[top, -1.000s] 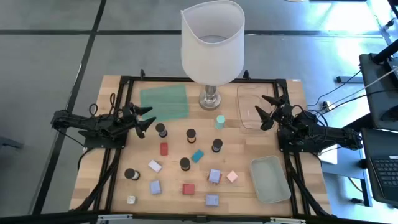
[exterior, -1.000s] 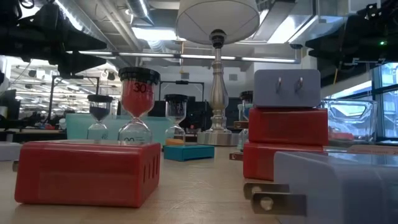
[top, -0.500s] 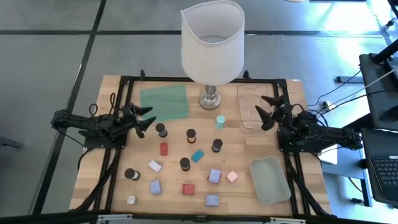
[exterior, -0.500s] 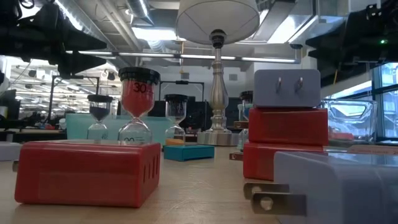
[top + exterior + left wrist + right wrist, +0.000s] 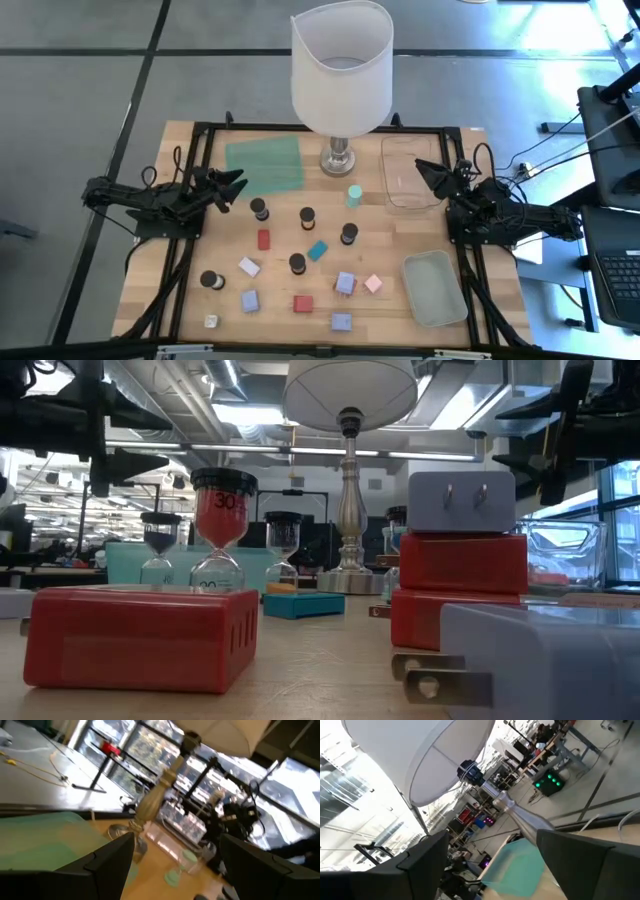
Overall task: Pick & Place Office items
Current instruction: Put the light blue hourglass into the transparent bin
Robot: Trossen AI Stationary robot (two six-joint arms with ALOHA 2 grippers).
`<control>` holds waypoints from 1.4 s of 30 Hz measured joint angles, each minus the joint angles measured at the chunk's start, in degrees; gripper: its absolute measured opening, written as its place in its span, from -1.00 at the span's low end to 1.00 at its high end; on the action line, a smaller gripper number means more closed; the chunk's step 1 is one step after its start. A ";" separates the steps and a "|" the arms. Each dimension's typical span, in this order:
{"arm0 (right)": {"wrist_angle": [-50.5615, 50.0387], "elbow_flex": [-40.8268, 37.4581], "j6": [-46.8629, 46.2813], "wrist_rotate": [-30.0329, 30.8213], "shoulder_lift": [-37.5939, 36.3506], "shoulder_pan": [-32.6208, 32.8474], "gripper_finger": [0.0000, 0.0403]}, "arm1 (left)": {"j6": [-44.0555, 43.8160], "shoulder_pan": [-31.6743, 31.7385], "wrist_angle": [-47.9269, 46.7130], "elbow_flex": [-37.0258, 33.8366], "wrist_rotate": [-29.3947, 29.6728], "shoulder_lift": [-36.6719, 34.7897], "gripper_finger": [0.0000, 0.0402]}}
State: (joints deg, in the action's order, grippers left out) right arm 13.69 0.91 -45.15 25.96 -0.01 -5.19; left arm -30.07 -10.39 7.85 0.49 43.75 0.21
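The left hand point(image 5: 232, 184) is hanging released and empty at the left of the high view, beside the green mat point(image 5: 264, 164). The right hand point(image 5: 430, 172) is hanging open and empty over the clear tray point(image 5: 392, 150) at upper right. The office items point(image 5: 297, 263) are lying scattered across the tabletop point(image 5: 385, 245) below the lamp point(image 5: 341, 70).

text: "30" | on: red sand timer point(image 5: 223, 525) cap (also its base)
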 joint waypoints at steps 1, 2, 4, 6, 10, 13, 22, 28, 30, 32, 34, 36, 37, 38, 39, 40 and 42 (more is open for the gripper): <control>0.00 0.00 -0.04 0.02 0.00 0.00 0.52 | 0.83 0.00 0.31 0.01 1.52 -0.02 0.45; 0.00 0.02 0.59 0.04 0.00 0.00 0.52 | 1.83 0.00 0.13 0.01 3.16 0.00 0.45; 0.00 0.01 2.17 0.04 0.00 0.00 0.52 | 3.19 0.00 0.03 0.00 5.38 0.00 0.45; -0.01 0.00 1.81 -0.71 0.00 0.08 0.52 | 4.12 0.00 -0.06 0.02 6.61 0.00 0.45; -0.02 0.00 -0.18 -5.14 0.00 0.13 0.52 | 8.53 0.00 -0.07 0.01 9.30 0.00 0.45; 0.01 0.00 -1.36 -6.35 0.00 0.13 0.52 | 10.17 0.00 -0.06 0.00 9.35 0.00 0.45; 12.52 0.00 10.07 -4.35 0.00 0.13 0.52 | 10.29 0.00 0.01 0.01 16.44 0.00 0.45; 15.28 0.00 14.54 -1.35 0.00 0.09 0.52 | 9.86 0.00 0.57 0.02 18.31 0.00 0.45; 15.30 0.00 14.52 2.51 0.00 0.09 0.52 | 9.86 0.00 0.63 0.01 18.31 0.00 0.45; 15.52 0.00 15.38 7.31 0.00 0.09 0.52 | 9.85 0.00 1.16 0.01 18.29 -0.01 0.45; 15.94 0.00 17.81 11.25 0.00 0.09 0.52 | 9.75 0.00 1.45 0.00 18.29 0.00 0.45; 16.70 0.00 19.64 12.54 0.00 0.03 0.52 | 9.75 0.00 1.47 0.01 18.30 0.00 0.45; 17.36 0.01 20.61 12.45 0.00 -0.05 0.52 | 9.75 0.00 1.61 0.01 18.29 0.00 0.45; 17.61 0.16 21.66 12.04 0.00 -0.17 0.52 | 9.75 0.00 1.89 0.02 18.31 0.00 0.45; 17.49 0.48 22.59 11.41 0.00 -0.29 0.52 | 9.80 0.00 2.44 0.00 18.29 0.00 0.45; 17.38 1.00 23.46 10.71 0.00 -0.40 0.52 | 9.81 0.00 3.10 0.01 18.30 0.00 0.45; 16.93 2.78 25.38 9.91 0.17 -0.44 0.52 | 10.12 0.00 4.45 0.02 18.31 0.00 0.45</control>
State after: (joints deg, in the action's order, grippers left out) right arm 30.63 3.69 -19.77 35.87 0.16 -5.63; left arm -19.95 -10.39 12.31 0.51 62.06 0.21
